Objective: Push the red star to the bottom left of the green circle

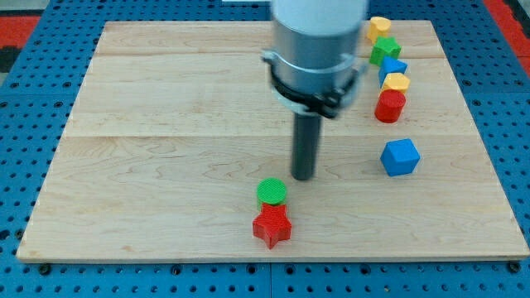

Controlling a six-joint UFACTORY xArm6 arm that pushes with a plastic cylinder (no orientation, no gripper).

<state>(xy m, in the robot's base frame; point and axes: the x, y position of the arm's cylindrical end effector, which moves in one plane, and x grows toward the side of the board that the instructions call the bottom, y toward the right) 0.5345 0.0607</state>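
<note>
The red star [272,226] lies near the view's bottom, at the board's lower middle. The green circle [272,191] sits just above it, touching or nearly touching it. My tip [304,177] rests on the board just to the upper right of the green circle, a small gap away from it. The rod rises from there to the grey arm body [319,50] at the view's top.
A column of blocks stands at the view's upper right: a yellow block [378,26], a green block [385,51], a blue block [392,68], a yellow block [397,82], a red block [390,106]. A blue cube [400,156] lies below them. The wooden board [166,132] is ringed by blue pegboard.
</note>
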